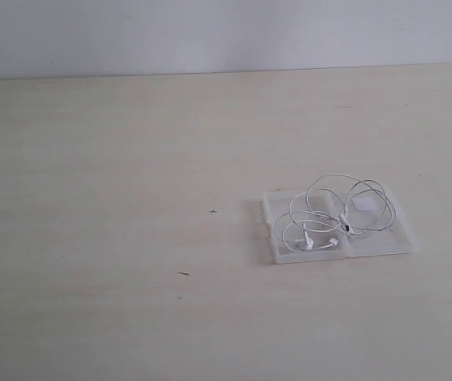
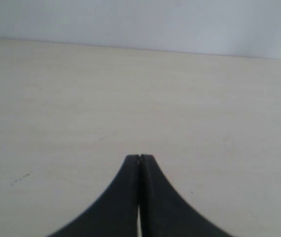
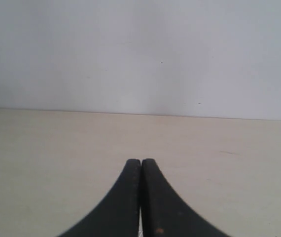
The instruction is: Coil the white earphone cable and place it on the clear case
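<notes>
Black, smooth and curving to rounded tips, the left gripper (image 2: 139,157) fills the near edge of its wrist view, its two jaws pressed together along a thin seam. The right gripper (image 3: 141,160) looks the same in its own wrist view, matte black, jaws closed flat against each other. Both hang above the table (image 1: 131,238), a pale, cream-coloured top with a faint wood grain, and neither shows in the exterior view.

In the exterior view the clear case (image 1: 384,242) lies open and flat on the table, right of the middle and towards the near side. It is frosted, translucent plastic, two shallow rectangular halves joined side by side. A small white square sticker (image 1: 362,204) sits on the right half, towards its far edge.

The white earphone cable (image 1: 345,225) rests on the case in several loose, overlapping loops of very thin wire spread across both halves. Its far loops reach just past the far rim. The earbuds (image 1: 305,244) lie in the left half, near its front edge.

Two small dark specks (image 1: 212,211) (image 1: 184,274) mark the table left of the case. A plain whitish wall (image 1: 210,32) stands behind the far edge.
</notes>
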### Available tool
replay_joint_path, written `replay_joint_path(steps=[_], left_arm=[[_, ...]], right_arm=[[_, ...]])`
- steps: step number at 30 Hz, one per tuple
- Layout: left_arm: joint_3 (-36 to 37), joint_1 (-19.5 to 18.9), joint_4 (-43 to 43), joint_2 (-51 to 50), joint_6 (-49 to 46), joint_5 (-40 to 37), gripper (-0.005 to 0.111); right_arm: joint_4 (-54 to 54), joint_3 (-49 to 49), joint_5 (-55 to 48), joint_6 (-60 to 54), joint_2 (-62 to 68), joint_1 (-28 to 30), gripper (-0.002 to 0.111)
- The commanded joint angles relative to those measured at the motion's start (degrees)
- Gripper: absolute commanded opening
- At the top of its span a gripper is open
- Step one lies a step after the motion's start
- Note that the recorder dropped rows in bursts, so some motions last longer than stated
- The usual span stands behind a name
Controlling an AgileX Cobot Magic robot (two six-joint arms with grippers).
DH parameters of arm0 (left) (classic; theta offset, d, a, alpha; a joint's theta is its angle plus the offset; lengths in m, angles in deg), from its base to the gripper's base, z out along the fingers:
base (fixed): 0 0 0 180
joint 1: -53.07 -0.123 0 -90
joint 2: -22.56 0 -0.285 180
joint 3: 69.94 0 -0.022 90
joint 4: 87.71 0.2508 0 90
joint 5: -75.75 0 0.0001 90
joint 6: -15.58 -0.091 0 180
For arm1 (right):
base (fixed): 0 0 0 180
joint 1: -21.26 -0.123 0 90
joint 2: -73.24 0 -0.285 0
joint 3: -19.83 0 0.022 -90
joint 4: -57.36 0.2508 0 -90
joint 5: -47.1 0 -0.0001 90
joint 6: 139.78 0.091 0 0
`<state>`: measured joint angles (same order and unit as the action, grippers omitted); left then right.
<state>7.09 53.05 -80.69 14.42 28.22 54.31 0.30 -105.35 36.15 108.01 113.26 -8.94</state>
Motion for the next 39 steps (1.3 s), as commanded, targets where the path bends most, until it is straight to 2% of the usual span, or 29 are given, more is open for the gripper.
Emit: replay_joint_path(steps=[1,6,12,14,20,23,39], left_arm=[[0.19,-0.12,-0.57,0.35,-0.19,0.81,0.000],[0.19,-0.12,-0.57,0.35,-0.19,0.81,0.000],[0.19,-0.12,-0.57,0.35,-0.19,0.81,0.000],[0.19,-0.12,-0.57,0.35,-0.19,0.81,0.000],[0.19,-0.12,-0.57,0.35,-0.19,0.81,0.000],[0.19,-0.12,-0.57,0.35,-0.19,0.81,0.000],[0.19,-0.12,-0.57,0.35,-0.19,0.81,0.000]], right_arm=[[-0.05,0.24,0.43,-0.23,-0.20,0.20,0.000],[-0.43,0.24,0.22,-0.87,-0.20,0.20,0.000],[-0.43,0.24,0.08,-8.54,-0.66,0.89,0.000],[-0.43,0.24,0.81,-9.70,-1.71,3.21,0.000],[0.27,0.24,3.85,-9.44,-6.62,16.20,0.000],[0.72,0.24,3.81,-9.44,-8.24,20.44,0.000],[0.16,0.24,6.35,-9.58,-8.25,20.86,0.000]])
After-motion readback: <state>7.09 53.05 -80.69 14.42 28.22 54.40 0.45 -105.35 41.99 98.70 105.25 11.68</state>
